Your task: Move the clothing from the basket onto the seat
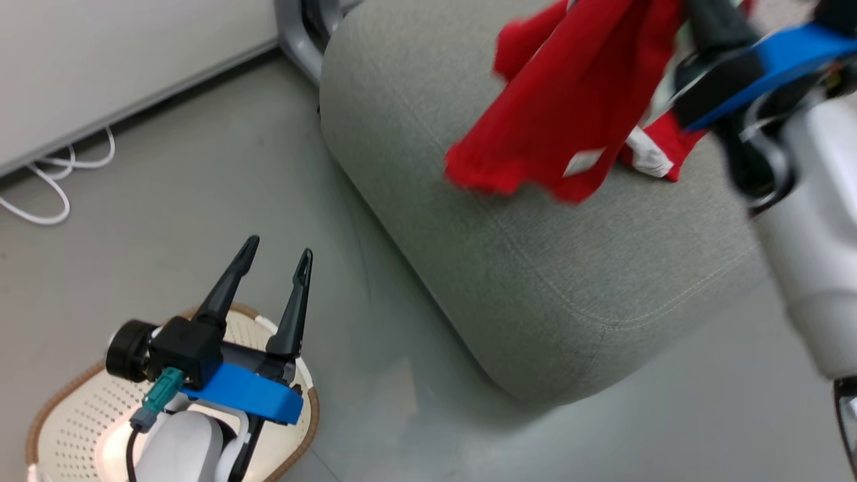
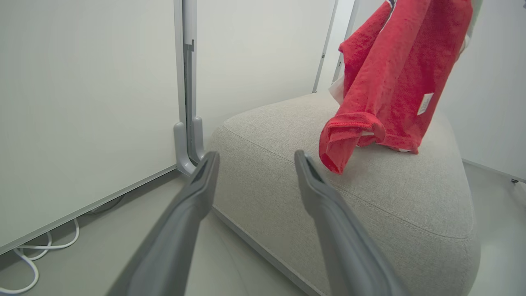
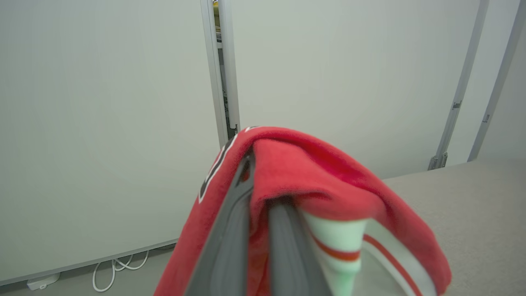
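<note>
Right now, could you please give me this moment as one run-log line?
right gripper: shut on clothing, hanging over seat | left gripper: open, empty, by basket | status: not yet released

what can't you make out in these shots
Basket inside: head view, the left arm covers it and the bottom edge cuts it.
Right claw tips: right wrist view, wrapped in the red garment.
White tag print: left wrist view, too small.
Red-and-white cloth on the seat, whether a second garment: head view, the hanging garment hides most.
</note>
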Tool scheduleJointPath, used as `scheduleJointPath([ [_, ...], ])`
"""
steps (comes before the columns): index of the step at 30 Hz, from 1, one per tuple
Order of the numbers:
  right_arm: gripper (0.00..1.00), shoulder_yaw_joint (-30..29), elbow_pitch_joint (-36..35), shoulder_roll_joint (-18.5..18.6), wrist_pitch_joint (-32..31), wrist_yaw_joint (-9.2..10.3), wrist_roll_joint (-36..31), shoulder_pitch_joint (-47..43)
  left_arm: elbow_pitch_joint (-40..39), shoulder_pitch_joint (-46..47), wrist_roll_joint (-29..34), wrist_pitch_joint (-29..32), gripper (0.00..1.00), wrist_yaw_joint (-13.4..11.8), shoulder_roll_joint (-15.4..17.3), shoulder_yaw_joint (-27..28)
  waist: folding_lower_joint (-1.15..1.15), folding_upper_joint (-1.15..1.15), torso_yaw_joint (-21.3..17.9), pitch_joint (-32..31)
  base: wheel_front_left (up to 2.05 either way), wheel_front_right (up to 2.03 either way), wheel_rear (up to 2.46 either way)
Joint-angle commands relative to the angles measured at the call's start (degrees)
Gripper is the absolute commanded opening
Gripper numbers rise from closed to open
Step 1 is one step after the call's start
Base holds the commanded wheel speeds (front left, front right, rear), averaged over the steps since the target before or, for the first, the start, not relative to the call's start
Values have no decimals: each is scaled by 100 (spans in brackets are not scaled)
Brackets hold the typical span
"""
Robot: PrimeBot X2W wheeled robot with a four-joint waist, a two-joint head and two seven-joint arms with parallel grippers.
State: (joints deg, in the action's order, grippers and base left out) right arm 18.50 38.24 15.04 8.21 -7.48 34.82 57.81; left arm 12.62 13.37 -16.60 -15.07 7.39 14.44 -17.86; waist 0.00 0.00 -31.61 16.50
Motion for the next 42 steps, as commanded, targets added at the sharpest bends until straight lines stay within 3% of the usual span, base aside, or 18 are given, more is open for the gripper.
scheduleJointPath([
  [1, 0, -144, -31, 107, -10, -2, 87, 233, -60, 154, 34, -15, 100, 14, 85, -29, 0, 0, 168, 425, 0, 0, 0],
  [7, 0, -1138, 87, 759, 194, -2, 207, 899, -402, 645, 141, 28, 100, 14, 395, -180, 0, 0, 507, 1354, 0, 0, 0],
  [12, 0, -1984, 372, 1159, 484, -2, 56, 925, -825, 1153, 219, 115, 100, 14, 687, -280, 0, 0, 799, 2134, 0, 0, 0],
  [20, 0, -2932, 1002, 914, 694, -2, -215, 568, -1332, 1642, 450, 170, 100, 7, 905, -406, 0, 0, 995, 2851, 0, 0, 0],
  [33, 0, -3451, 1141, 568, 706, -2, -939, 562, -1322, 1604, 483, 136, 100, -75, 966, -450, 0, 0, 1075, 3002, 0, 0, 0],
  [34, 26, -3465, 1133, 528, 706, -2, -971, 559, -1304, 1608, 473, 135, 100, -79, 958, -458, 0, 0, 1083, 2986, 0, 0, 0],
  [36, 100, -3496, 1128, 487, 706, -2, -1022, 546, -1269, 1625, 417, 122, 100, -87, 915, -444, 0, 0, 1099, 2952, 0, 0, 0],
  [42, 100, -3400, 1190, 415, 706, -2, -1233, 426, -1044, 1654, 341, 56, 100, -79, 810, -477, 0, 0, 1142, 2764, 0, 0, 0],
])
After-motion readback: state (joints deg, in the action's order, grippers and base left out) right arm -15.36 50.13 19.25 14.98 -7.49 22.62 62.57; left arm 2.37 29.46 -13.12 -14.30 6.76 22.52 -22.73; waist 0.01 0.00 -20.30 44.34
